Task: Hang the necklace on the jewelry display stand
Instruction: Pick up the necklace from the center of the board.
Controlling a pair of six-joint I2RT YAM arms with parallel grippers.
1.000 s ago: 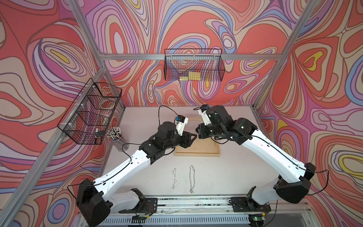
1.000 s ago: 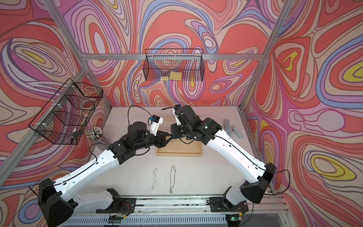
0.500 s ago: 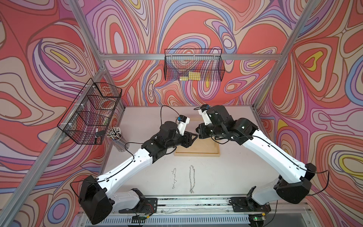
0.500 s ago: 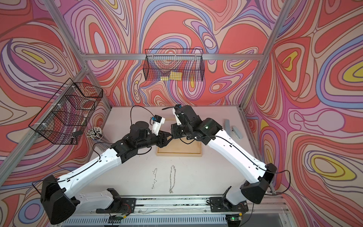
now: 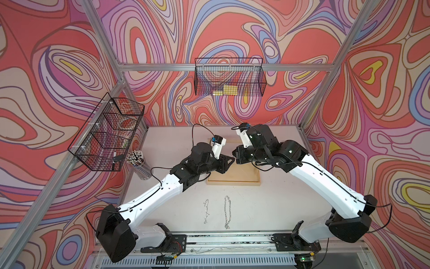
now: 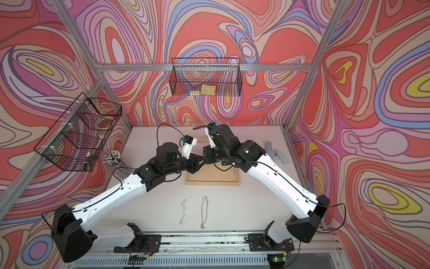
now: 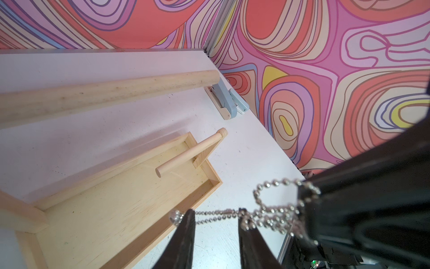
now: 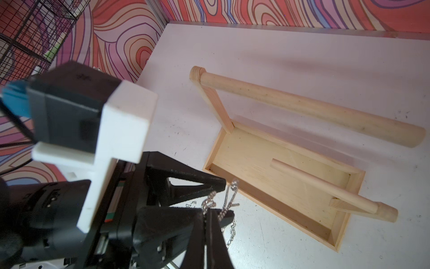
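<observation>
The right gripper [image 8: 210,216] is clenched on the necklace [image 7: 274,209], held just in front of the jewelry display stand [image 8: 267,163]. The left gripper [image 7: 215,223] straddles the chain, jaws not yet clamped. Best to spread the loop wide before lifting over the higher dowel.

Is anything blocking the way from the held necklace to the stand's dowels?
Nothing visible. The necklace hangs between both claws beside the jewelry display stand; its upper dowel and lower dowel are bare, with open space before them.
</observation>
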